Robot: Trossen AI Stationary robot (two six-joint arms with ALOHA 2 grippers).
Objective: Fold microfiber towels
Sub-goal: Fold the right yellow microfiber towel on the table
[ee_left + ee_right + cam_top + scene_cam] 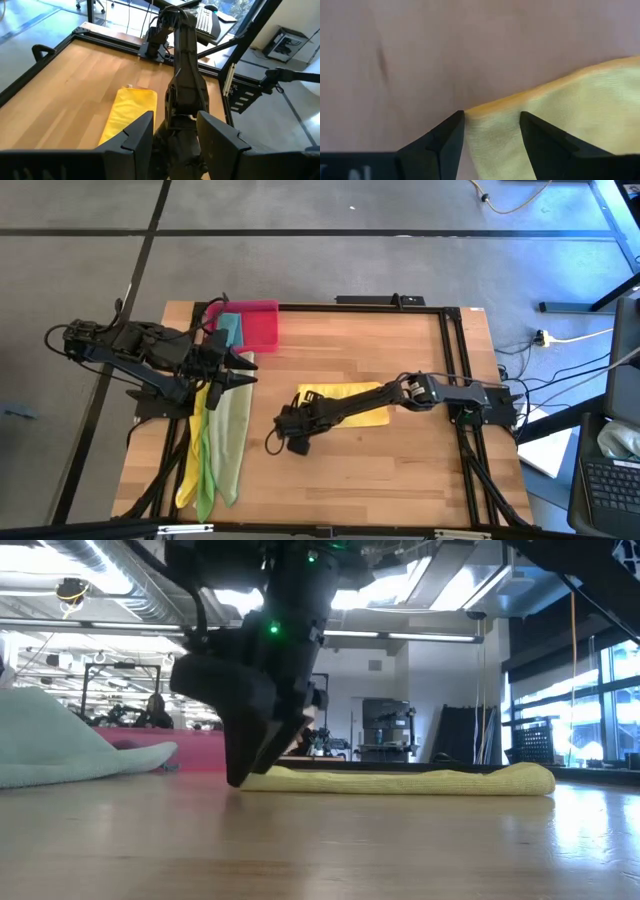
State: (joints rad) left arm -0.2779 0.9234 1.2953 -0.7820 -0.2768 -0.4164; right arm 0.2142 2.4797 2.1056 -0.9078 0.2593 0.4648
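A folded yellow towel lies flat on the wooden table's middle and also shows in the low view. My right gripper is open, pointing steeply down at the towel's left end; its fingers stand on either side of the towel's edge, low over the table. My left gripper is open and holds nothing, raised above a pile at the table's left. That pile holds a yellow, a bright green and an olive towel. A teal towel rests on the pink tray. My right gripper stands over the yellow towel's edge at its left end, coming from above at a slant, one finger on each side of it. I cannot tell whether the fingertips touch the cloth or the table.
The pink tray stands at the far left corner. A dark frame rail runs along the table's far and right edges. Bare wood lies between the yellow towel and the near edge.
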